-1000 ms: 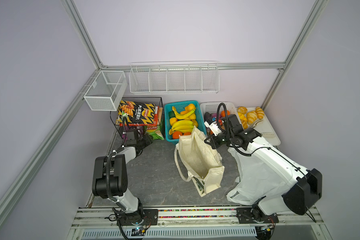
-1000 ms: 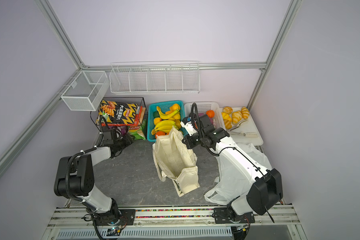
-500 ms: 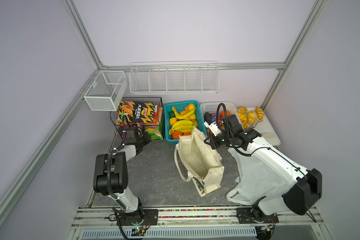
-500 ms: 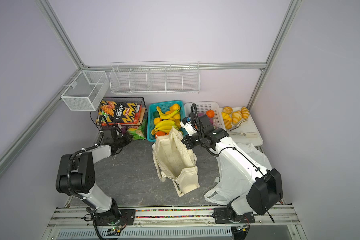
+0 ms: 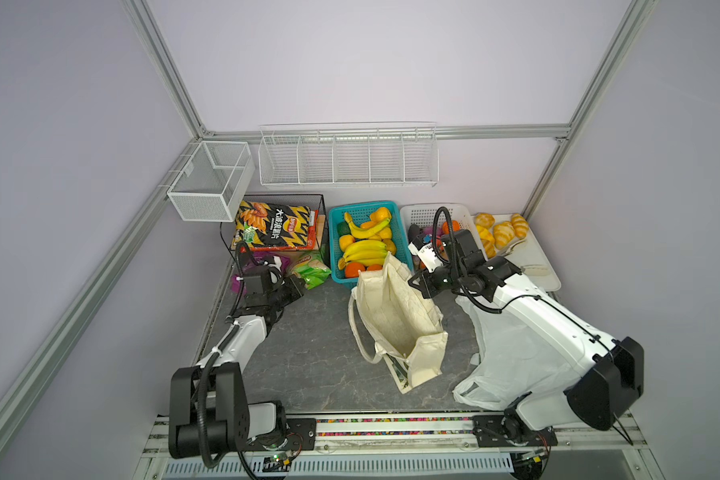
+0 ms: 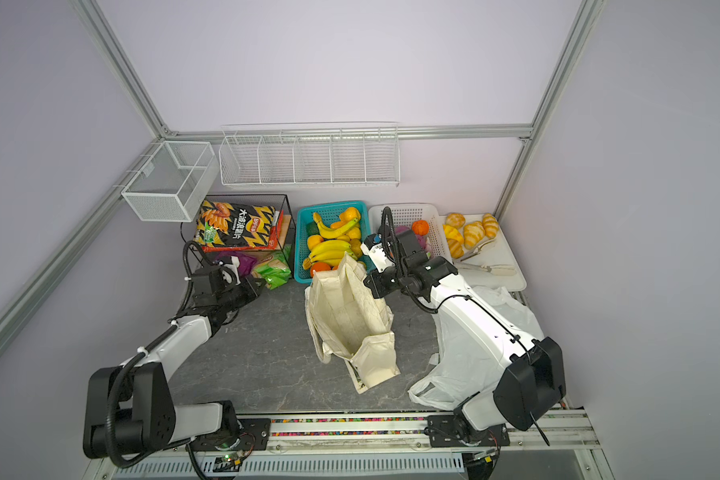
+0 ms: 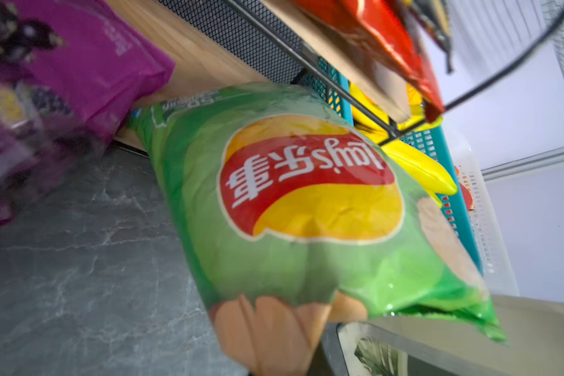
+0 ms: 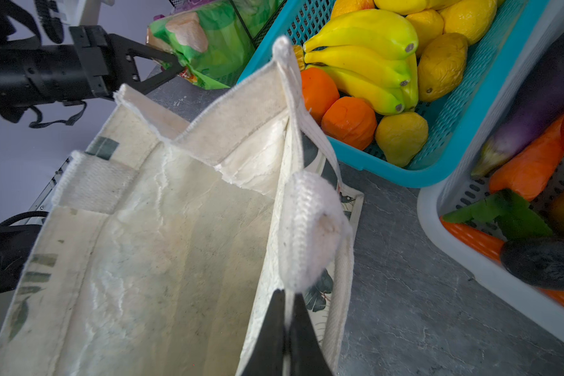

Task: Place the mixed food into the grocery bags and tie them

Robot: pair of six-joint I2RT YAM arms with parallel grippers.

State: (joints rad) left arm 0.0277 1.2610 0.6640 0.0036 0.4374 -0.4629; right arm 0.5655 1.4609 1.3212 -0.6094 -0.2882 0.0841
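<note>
The green Lay's packet (image 7: 306,195) lies at the foot of the black wire rack, beside the purple snack packet (image 7: 88,65). My left gripper (image 5: 302,286) is shut on the green packet's (image 8: 209,42) near edge; the left wrist view shows the packet close up, but no fingers. The cream canvas tote (image 5: 395,324) stands open at mid-table. My right gripper (image 8: 287,312) is shut on the tote's rim by a handle, holding the mouth up. The white plastic bag (image 5: 512,357) lies crumpled under the right arm. Toy vegetables, among them a dark piece (image 8: 544,263), sit in the white basket (image 5: 466,212).
A large black-and-yellow chip bag (image 5: 275,226) lies on the wire rack. A teal basket (image 5: 333,232) of bananas and oranges stands behind the tote. A white tray (image 5: 537,266) with croissants is at the far right. Two white wire baskets (image 5: 350,158) hang on the walls.
My left gripper has shut on the green packet's edge and moved up and slightly away from the rack. The right arm and tote have not moved.
</note>
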